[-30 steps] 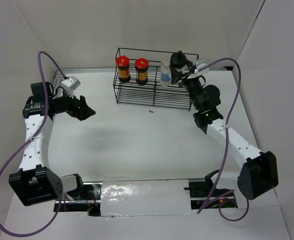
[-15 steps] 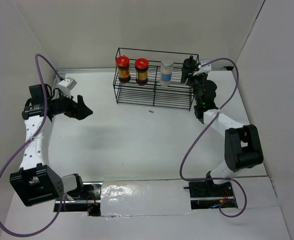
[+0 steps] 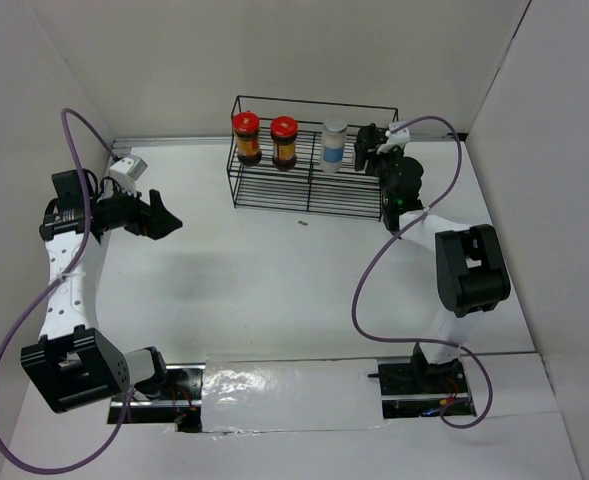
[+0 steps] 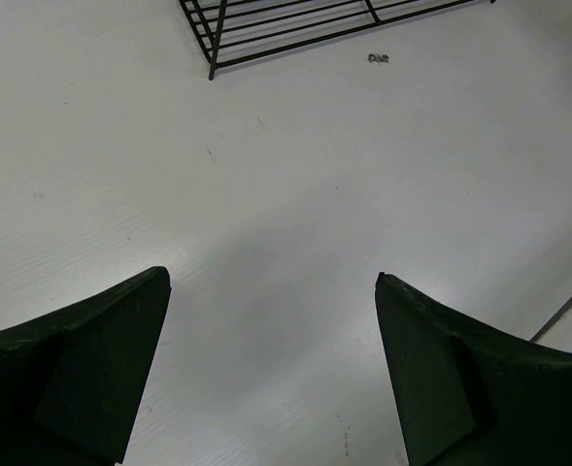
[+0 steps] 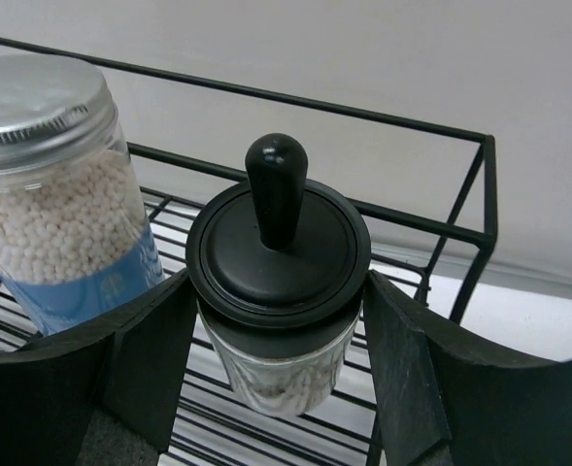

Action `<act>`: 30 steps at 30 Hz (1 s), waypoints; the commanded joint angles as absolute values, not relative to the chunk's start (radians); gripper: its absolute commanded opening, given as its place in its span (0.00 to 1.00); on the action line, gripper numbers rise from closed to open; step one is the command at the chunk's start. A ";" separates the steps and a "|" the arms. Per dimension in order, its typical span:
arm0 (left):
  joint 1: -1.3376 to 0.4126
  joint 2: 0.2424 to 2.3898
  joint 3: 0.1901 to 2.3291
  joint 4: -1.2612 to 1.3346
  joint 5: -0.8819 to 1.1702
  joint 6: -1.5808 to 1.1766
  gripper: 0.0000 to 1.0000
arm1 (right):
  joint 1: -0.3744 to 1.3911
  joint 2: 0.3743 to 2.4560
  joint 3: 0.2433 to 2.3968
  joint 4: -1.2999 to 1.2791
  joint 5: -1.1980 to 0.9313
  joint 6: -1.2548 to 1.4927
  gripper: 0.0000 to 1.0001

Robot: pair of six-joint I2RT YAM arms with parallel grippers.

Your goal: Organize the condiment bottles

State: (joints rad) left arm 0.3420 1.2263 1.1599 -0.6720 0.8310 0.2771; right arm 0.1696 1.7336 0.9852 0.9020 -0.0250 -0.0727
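Observation:
A black wire rack (image 3: 309,190) stands at the back of the table. Two brown jars with red lids (image 3: 246,137) (image 3: 284,141) stand in its left half. The white bottle with a blue label (image 3: 333,146) stands right of the middle and also shows in the right wrist view (image 5: 67,223). My right gripper (image 3: 371,155) is shut on the pale bottle with the black cap (image 5: 278,252), whose base sits on the rack's wires (image 5: 460,136) at the right end, beside the white bottle. My left gripper (image 3: 164,222) is open and empty above the bare table (image 4: 271,277).
A small dark speck (image 3: 302,223) lies on the table just in front of the rack and shows in the left wrist view (image 4: 377,58). The rack's front left corner (image 4: 213,49) shows there too. White walls enclose the table on three sides.
My right gripper carried the black-capped bottle from above the rack's right end down into the rack beside the white bottle. My left arm drew back slightly to the left.

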 commanded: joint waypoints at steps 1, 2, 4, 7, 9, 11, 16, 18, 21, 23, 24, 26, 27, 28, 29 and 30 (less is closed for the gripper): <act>0.351 1.226 1.169 -0.661 0.897 0.265 0.99 | 0.158 1.755 1.055 1.066 -0.057 -0.094 0.00; 0.356 1.227 1.170 -0.661 0.899 0.265 0.99 | 0.158 1.759 1.057 1.065 -0.061 -0.091 0.00; 0.357 1.226 1.169 -0.661 0.903 0.264 0.99 | 0.160 1.769 1.048 1.063 -0.064 -0.086 0.00; 0.360 1.221 1.166 -0.664 0.897 0.268 0.99 | 0.160 1.761 1.035 1.043 -0.058 -0.086 0.00; 0.357 1.223 1.164 -0.667 0.894 0.273 0.99 | 0.163 1.744 1.034 1.016 -0.057 -0.089 0.16; 0.359 1.221 1.163 -0.664 0.899 0.272 0.99 | 0.161 1.729 1.046 0.965 -0.060 -0.091 0.64; 0.359 1.221 1.163 -0.661 0.908 0.270 0.99 | 0.160 1.677 1.040 0.931 -0.038 -0.091 0.75; 0.360 1.216 1.161 -0.661 0.914 0.270 0.99 | 0.161 1.640 1.031 0.927 -0.009 -0.094 0.79; 0.359 1.213 1.161 -0.661 0.919 0.270 0.99 | 0.161 1.591 1.022 0.917 0.034 -0.107 0.93; 0.359 1.213 1.164 -0.661 0.923 0.271 0.99 | 0.158 1.554 1.023 0.888 0.057 -0.129 1.00; 0.360 1.212 1.164 -0.661 0.925 0.270 0.99 | 0.153 1.543 1.032 0.873 0.061 -0.132 1.00; 0.359 1.210 1.169 -0.661 0.927 0.270 0.99 | 0.143 1.504 1.037 0.825 0.064 -0.135 1.00; 0.359 1.207 1.167 -0.661 0.928 0.270 0.99 | 0.132 1.487 1.035 0.813 0.069 -0.132 1.00; 0.359 1.203 1.170 -0.663 0.927 0.273 0.99 | 0.121 1.448 1.034 0.774 0.072 -0.124 1.00; 0.359 1.201 1.170 -0.661 0.925 0.270 0.99 | 0.115 1.428 1.032 0.746 0.080 -0.115 1.00; 0.359 1.198 1.169 -0.663 0.914 0.267 0.99 | 0.091 1.404 1.037 0.711 0.121 -0.101 1.00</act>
